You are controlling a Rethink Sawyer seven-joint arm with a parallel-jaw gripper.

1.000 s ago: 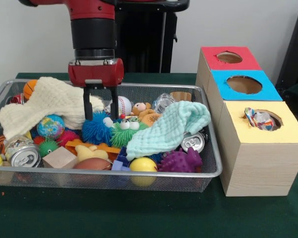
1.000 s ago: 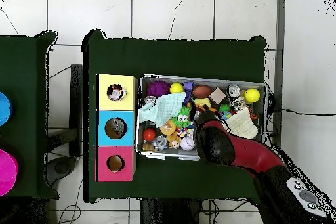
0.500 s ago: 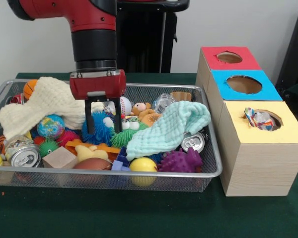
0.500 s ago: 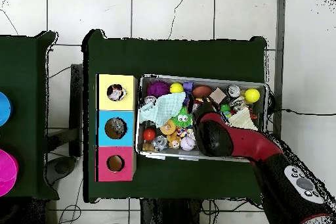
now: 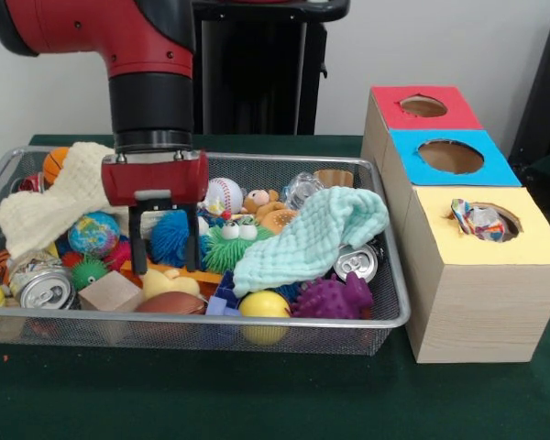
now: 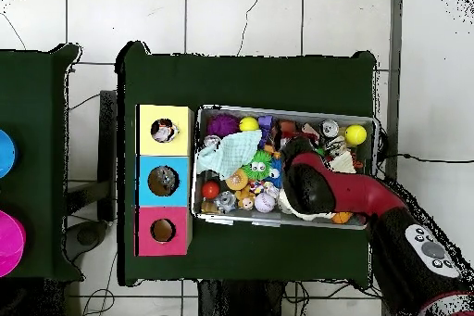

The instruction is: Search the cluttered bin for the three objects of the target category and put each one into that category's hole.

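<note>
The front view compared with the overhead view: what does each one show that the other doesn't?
Only the front view clearly shows the fingers, open, lowered by the blue spiky ball, plus the wooden block and crushed can.

Only the overhead view shows the tiled floor, and things inside the blue hole, too small to name.

Both show the wire bin, mint cloth, yellow ball and the filled yellow hole.

Right by the red gripper (image 5: 165, 266) sit a fuzzy blue ball (image 5: 170, 236), a pale yellow toy, a brown football and a wooden block.
</note>
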